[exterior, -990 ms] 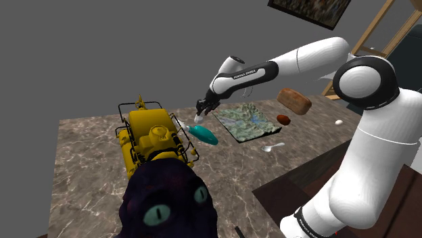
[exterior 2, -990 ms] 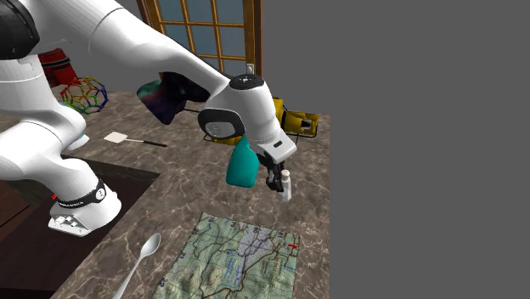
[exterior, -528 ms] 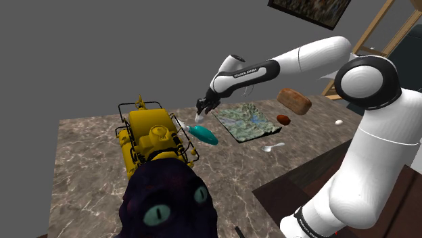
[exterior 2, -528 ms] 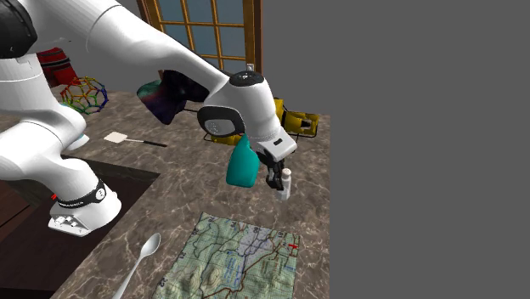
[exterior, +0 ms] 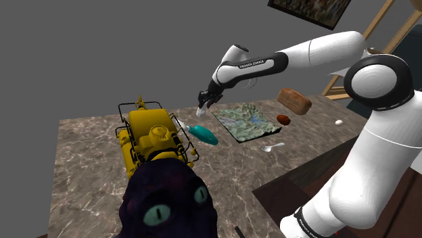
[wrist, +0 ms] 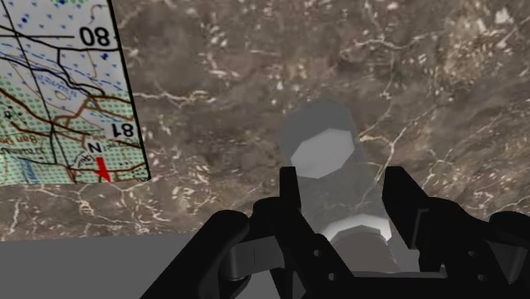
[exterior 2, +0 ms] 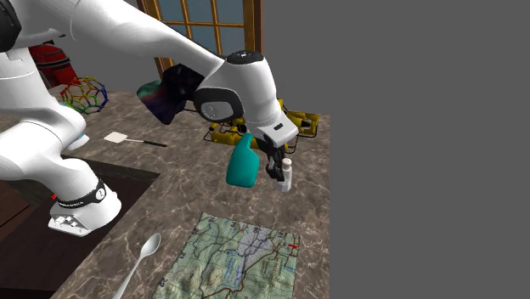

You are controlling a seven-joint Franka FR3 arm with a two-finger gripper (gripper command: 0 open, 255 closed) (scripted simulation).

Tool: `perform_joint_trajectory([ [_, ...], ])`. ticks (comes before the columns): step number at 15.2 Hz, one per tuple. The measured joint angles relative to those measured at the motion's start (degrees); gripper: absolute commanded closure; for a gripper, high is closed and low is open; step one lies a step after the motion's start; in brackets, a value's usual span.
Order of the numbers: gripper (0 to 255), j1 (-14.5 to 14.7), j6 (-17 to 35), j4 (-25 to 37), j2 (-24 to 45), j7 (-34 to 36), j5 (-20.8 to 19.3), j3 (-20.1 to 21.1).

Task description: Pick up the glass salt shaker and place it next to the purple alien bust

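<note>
While clasping the salt shaker (wrist: pixel 327 157) between the narrowed fingers of the gripper (wrist: pixel 344 183), seemingly clear of the marble table (exterior: pixel 81 162), at one o'clock from the purple alien bust (exterior: pixel 169 199) in the shoulder view: pick done. Left: carry toward seven o'clock, set down beside it.

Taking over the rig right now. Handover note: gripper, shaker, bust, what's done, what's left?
Gripper: shut on the salt shaker, which is clasped between both fingers.
Salt shaker: appears to be held off the marble table, close to the map and the teal spray bottle.
Purple alien bust: at the table's near end in the shoulder view, with the yellow vehicle between it and the shaker.
Done: grasp and lift.
Left: carry the shaker past the yellow vehicle, set it down beside the bust, release.
</note>
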Motion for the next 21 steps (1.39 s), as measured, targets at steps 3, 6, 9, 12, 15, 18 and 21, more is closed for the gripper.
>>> perform_joint_trajectory([
  [3, 255, 0.14, -2.07, 0.89, -1.21, 0.55, -0.38, -0.06],
  [6, 255, 0.17, -4.20, 2.29, -1.95, 0.92, -0.69, -0.12],
  [9, 255, 0.06, -6.09, 3.03, -3.09, 0.96, -0.83, -0.25],
  [12, 255, 0.11, -8.16, 4.52, -3.69, 1.36, -1.11, -0.27],
  [15, 255, 0.04, -10.42, 6.19, -4.28, 1.53, -1.29, -0.36],
  [18, 255, 0.13, -12.48, 7.32, -5.23, 1.96, -1.53, -0.35],
  [21, 255, 0.08, -14.68, 9.33, -5.44, 2.16, -1.70, -0.41],
])
